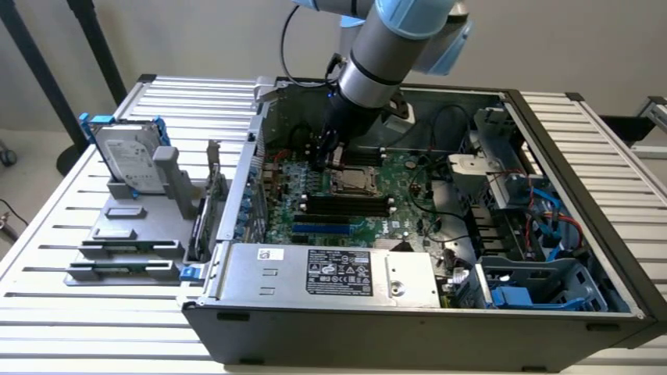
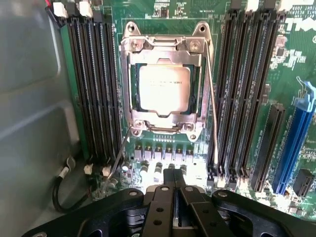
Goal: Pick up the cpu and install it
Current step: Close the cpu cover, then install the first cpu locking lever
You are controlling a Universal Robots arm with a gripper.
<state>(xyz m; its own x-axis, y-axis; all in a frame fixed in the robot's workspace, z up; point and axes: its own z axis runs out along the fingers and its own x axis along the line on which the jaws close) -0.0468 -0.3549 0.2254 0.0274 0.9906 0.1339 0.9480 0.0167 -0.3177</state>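
The cpu (image 2: 164, 90), a flat square chip with a silver-grey top, lies in the motherboard socket inside its metal retention frame (image 2: 168, 47). In the exterior view the cpu (image 1: 354, 182) sits at the middle of the green motherboard (image 1: 401, 205) in the open computer case. My gripper (image 1: 336, 158) hangs just above the board beside the socket, toward the case's back wall. In the wrist view the black fingers (image 2: 168, 190) press together with nothing between them, a short way off the socket's edge.
Black memory slots (image 2: 94, 84) flank the socket on both sides. A grey power-supply box (image 1: 333, 273) fills the case's near side. A drive cage with blue cables (image 1: 521, 203) stands at the exterior view's right. A hard drive in a blue bracket (image 1: 130, 156) stands outside the case.
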